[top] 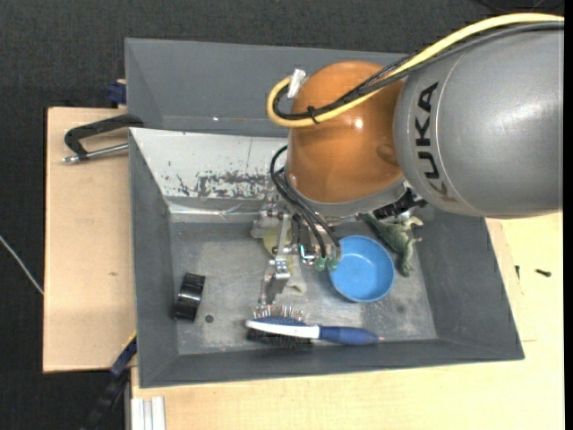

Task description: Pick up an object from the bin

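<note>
- Now the end effector (279, 287) hangs low inside the bin (150, 240), near the middle of the floor, under the arm's orange cover (336, 141).
- Directly below it, towards the front wall, lies a brush (309, 332) with a white head, dark bristles and a blue handle pointing right; it is the nearest thing and appears to be the one the arm is lined up on.
- Whether the end effector is open or closed cannot be told, since its tip merges with the brush's bristles from this angle; nothing can be seen gripped in it.
- A blue bowl (365, 274) sits just beside it on the right, with a green toy (405, 240) past the bowl, partly under the arm.
- A small black block (187, 296) lies well apart on the left.
- The step in hand looks like the descent onto a target, with the grasp itself not yet made.
- The next move probably calls for settling over the brush's head, closing across its narrow width, then lifting straight up.
- The bowl's rim is close enough to be nudged, so the approach needs to stay clear of it.
- The brush lies flat and near the front wall, which leaves little room for a low grip.
</note>
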Robot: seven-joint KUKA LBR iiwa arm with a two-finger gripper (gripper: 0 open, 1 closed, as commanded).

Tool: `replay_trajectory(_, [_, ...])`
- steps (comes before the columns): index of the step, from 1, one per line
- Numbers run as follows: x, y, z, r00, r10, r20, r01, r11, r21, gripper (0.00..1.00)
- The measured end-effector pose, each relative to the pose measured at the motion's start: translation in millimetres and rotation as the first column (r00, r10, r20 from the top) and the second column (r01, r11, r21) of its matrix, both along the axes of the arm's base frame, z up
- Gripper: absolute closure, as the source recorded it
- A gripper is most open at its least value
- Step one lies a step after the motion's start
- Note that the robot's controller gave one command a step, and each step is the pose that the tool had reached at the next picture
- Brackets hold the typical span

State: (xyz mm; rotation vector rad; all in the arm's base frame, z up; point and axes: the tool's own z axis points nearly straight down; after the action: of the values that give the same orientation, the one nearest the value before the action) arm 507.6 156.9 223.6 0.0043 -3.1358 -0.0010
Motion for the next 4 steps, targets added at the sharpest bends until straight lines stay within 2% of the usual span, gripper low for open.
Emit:
replay_trajectory(1, [-7.1,39.0,-153.8,0.996,0.087,0.01,-0.087,0.996,0.003,0.0])
replay_trajectory(2, [29.4,-41.3,-116.1,1.0,-0.014,0.016,0.014,1.0,-0.001,0.0])
replay_trajectory(3, [-3.4,-113.2,-150.7,0.978,0.208,0.016,-0.208,0.978,0.007,0.0])
replay_trajectory(4, [2.4,-132.4,-149.9,0.965,0.261,0.015,-0.261,0.965,0.004,0.0])
